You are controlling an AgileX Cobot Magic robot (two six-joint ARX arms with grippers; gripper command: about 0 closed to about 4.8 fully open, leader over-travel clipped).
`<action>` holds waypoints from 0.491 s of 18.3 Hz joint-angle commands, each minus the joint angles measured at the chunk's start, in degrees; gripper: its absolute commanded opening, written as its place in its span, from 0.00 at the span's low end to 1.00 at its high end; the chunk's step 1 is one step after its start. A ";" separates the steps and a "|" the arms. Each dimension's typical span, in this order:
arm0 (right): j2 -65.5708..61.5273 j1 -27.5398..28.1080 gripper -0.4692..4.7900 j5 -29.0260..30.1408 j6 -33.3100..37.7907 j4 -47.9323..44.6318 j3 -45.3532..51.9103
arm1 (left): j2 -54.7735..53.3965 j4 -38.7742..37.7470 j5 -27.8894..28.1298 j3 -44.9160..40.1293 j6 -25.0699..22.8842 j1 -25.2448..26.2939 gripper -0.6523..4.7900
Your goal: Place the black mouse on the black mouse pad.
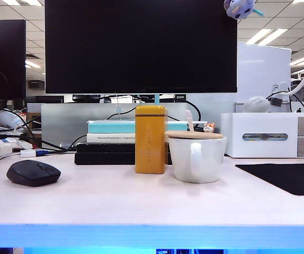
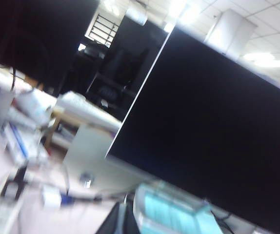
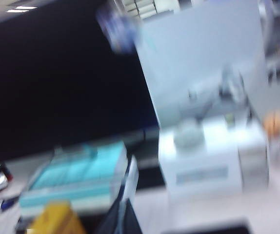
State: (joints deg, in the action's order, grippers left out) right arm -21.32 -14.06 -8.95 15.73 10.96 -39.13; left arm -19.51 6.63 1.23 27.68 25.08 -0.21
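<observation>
**Mouse and pad at opposite ends of the counter, both claws' fingertips in sight**

Mouse and pad lie far apart on a pale counter (image 1: pixel 141 206). In the exterior view, the black mouse (image 1: pixel 33 172) sits near the left end, flat on the surface, its long axis running roughly left to right with a slight slant. The black mouse pad (image 1: pixel 287 177) lies at the right end, partly cut off by the picture's edge. Between them stand a yellow tin (image 1: pixel 150 139) and a white mug (image 1: pixel 196 157), just beside each other, in front of a stack of books (image 1: pixel 109 143) and a large dark monitor (image 1: pixel 140 46).

Each claw shows in its own wrist view. The left wrist view looks up and across at the monitor (image 2: pixel 213 131) and the books (image 2: pixel 171 214), blurred; the right wrist view, also blurred, shows the books (image 3: pixel 76 178), the yellow tin (image 3: pixel 52 219) and a white storage box (image 3: pixel 206 163). Dark fingertips appear at the bottom of each, and both claws are pressed together and hold nothing.

Judging by layout, the mouse lies on the left claw's side and well apart from the right claw's side, so the left arm seems the nearer one for the pickup. The pad lies on the right claw's side, so the carry would cross the counter, passing the tin and mug.
</observation>
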 commanded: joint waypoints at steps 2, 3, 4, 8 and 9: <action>-23.50 0.02 0.08 6.49 -8.72 13.38 -28.92 | -25.22 -5.92 -13.25 23.56 -11.21 0.09 0.11; -29.00 0.02 0.08 9.20 -10.10 17.75 -35.85 | -30.42 -9.88 -16.06 29.29 -12.44 0.09 0.11; -36.81 0.13 0.08 15.87 -13.55 24.30 -45.86 | -37.94 -17.16 -20.48 37.62 -14.51 -0.13 0.11; -51.06 0.04 0.08 30.75 -16.00 39.85 -64.15 | -51.28 -30.16 -26.27 49.07 -28.79 -3.89 0.11; -52.59 -0.17 0.08 30.91 -17.00 41.99 -64.72 | -52.19 -32.57 -26.49 49.07 -29.62 -4.20 0.11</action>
State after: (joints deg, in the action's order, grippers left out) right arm -73.14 -14.09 21.41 -0.10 50.37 -103.66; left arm -71.72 -24.51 -24.97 76.49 -2.94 -4.43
